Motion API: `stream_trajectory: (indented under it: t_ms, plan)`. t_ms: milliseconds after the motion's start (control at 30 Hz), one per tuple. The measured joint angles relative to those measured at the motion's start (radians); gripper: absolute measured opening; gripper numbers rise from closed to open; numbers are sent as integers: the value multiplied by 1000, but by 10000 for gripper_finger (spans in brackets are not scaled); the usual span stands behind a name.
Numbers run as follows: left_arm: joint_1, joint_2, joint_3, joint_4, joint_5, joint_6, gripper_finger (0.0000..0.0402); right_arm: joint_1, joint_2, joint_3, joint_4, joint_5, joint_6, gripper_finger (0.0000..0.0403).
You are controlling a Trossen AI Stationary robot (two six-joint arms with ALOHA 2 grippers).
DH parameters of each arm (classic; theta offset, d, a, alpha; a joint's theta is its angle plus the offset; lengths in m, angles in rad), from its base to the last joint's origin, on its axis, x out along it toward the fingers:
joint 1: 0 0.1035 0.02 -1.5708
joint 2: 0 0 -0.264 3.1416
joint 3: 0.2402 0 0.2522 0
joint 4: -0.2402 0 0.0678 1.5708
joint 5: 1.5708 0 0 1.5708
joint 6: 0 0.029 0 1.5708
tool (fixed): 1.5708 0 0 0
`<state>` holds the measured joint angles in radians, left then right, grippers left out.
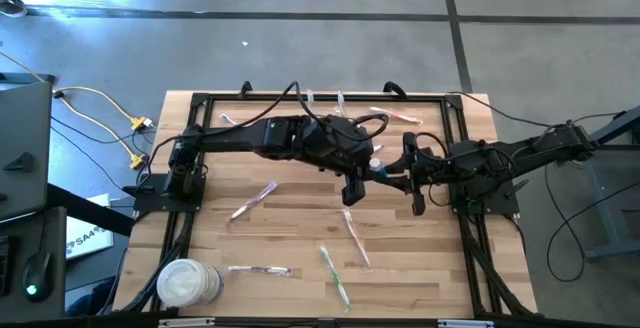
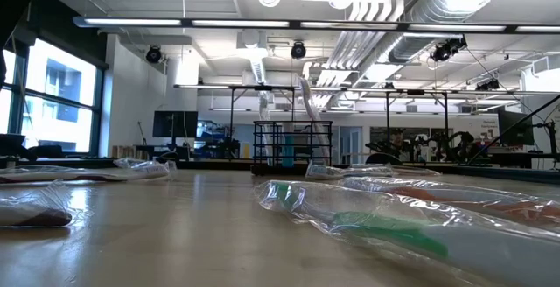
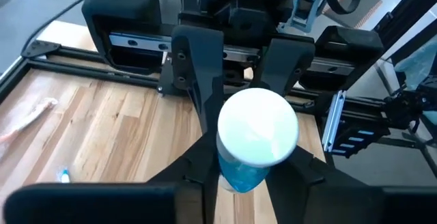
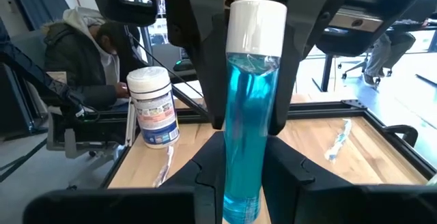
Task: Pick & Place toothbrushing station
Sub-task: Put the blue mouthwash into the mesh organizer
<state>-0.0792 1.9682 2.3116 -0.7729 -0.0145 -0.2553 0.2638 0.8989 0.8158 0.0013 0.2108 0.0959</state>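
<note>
A clear bottle (image 4: 246, 115) of blue liquid with a white cap (image 3: 257, 127) hangs over the table's middle, between my two grippers. My right gripper (image 4: 242, 179) is shut on its bottom end. My left gripper (image 3: 254, 173) comes from the opposite side and is shut on its cap end. In the high view the two grippers (image 1: 362, 175) (image 1: 402, 180) meet nose to nose. The toothbrushing station (image 2: 293, 147), a black wire basket, stands at the table's far side with a toothbrush sticking up out of it. My left gripper pinches the bottle's blue body just below the cap (image 3: 240, 177) between its two fingers (image 4: 208, 74). The fingers come from the table's left, slanting a little down, and lie across the upright bottle. My right gripper pinches the bottle's lower body (image 4: 240, 190) between its two fingers. It comes level from the table's right, fingers across the bottle. The cap end points up, and the bottle is clear of the table.
Several wrapped toothbrushes lie on the wood (image 1: 252, 200) (image 1: 355, 238) (image 1: 335, 273). A round white tub (image 1: 188, 283) stands at the near left corner. A black frame (image 1: 200, 98) rims the table. A person (image 4: 82, 53) sits beyond the left edge.
</note>
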Motion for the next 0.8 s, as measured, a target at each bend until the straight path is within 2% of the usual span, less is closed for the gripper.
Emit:
stream_trajectory:
  t_ms: [200, 433, 567, 800]
  plan:
    - [0, 0, 0, 15, 0, 16, 81, 0, -9, 0, 0, -3, -8, 67]
    - [0, 0, 0, -1, 5, 15, 80, 0, -10, 0, -14, -34, 55, 134]
    - [0, -2, 0, -63, 5, 3, 79, 0, -45, 0, -68, -34, 112, 168]
    - [0, -13, -1, -162, 33, -12, 78, 0, -105, 0, -91, -30, 140, 192]
